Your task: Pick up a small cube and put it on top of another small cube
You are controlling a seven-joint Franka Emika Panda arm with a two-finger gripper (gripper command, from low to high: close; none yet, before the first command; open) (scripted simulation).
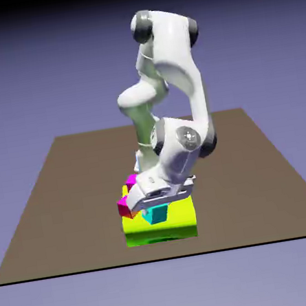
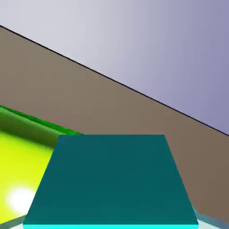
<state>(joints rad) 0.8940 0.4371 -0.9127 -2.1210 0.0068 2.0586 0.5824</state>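
Because the small bright cyan plain-faced cube point(image 1: 156, 214) fills the lower half of the hand view point(image 2: 112, 179), large and centred where the finger tips would show, it is most likely clamped between them; the tips themselves are hidden, so the hold is a judgement, not a certainty. From the exterior view the cube hangs just under the white two-finger gripper point(image 1: 157, 202), tilted with the hand and close over the big glossy yellow-green slab point(image 1: 181, 222). Two small magenta cubes point(image 1: 126, 206) sit at the slab's edge toward the exterior view's left, partly behind the hand. No second cyan cube shows in either view, so where this one must be stacked cannot be told. Beneath lies the brown table point(image 1: 255, 167).
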